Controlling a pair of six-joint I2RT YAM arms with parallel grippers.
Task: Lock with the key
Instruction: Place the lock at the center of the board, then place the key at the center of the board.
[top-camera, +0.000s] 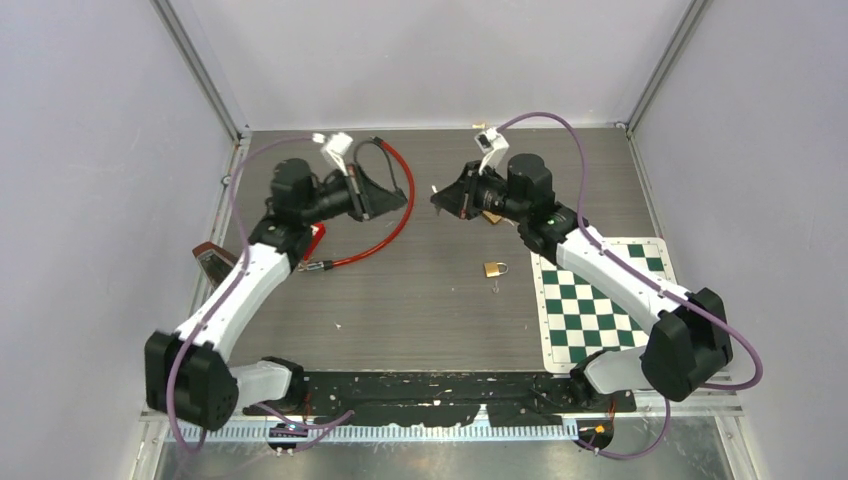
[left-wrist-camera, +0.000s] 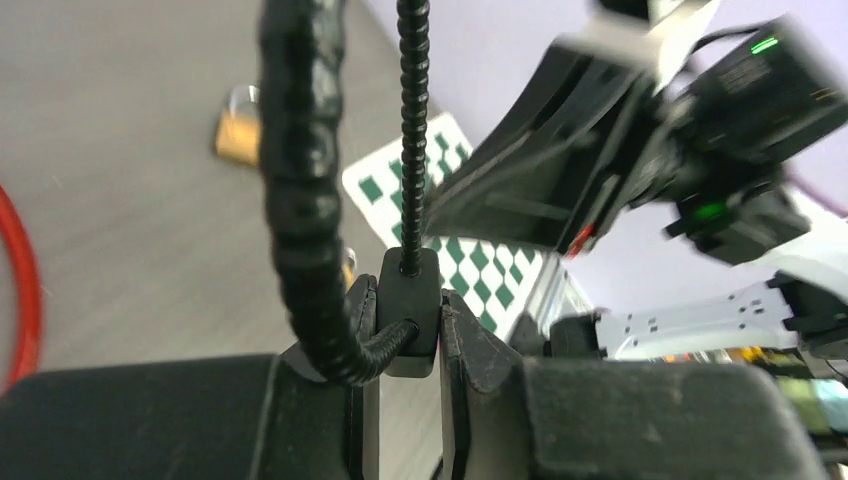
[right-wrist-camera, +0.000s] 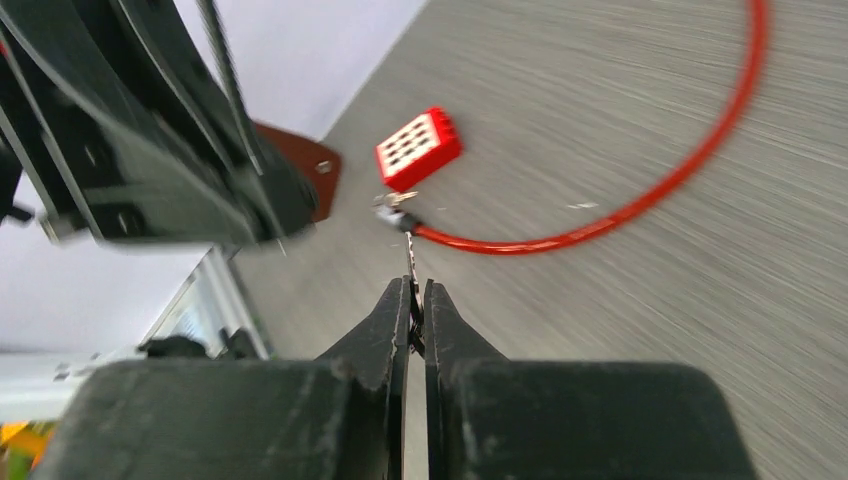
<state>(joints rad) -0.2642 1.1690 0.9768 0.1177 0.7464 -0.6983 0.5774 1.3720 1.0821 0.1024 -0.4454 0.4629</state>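
mat: a checkered mat (top-camera: 600, 300) is lying at lower right of the top view, with nothing being done on it
padlock: a brass padlock (top-camera: 493, 268) is lying on the table (top-camera: 420, 300) just left of the mat, apart from both arms
brick: a red brick (top-camera: 316, 238) is lying at centre left, beside one end of the red cable (top-camera: 405, 205)
right gripper: the right gripper (right-wrist-camera: 412, 290) is being held off the table, fingers together on the key (right-wrist-camera: 410, 262); only a thin metal sliver is showing past the tips
left gripper: the left gripper (left-wrist-camera: 408, 302) is being held opposite, fingers clamped on the black lock body (left-wrist-camera: 410, 275), with the ribbed black cable (left-wrist-camera: 300, 200) looping up from it
key handling: judged light, stiff and slick; likely to twist in the pinch, so the flat head is best being gripped, blade left free
lock handling: the body is judged rigid and the cable springy; the hold is best being kept on the body, not the cable
keyway: cannot be made out
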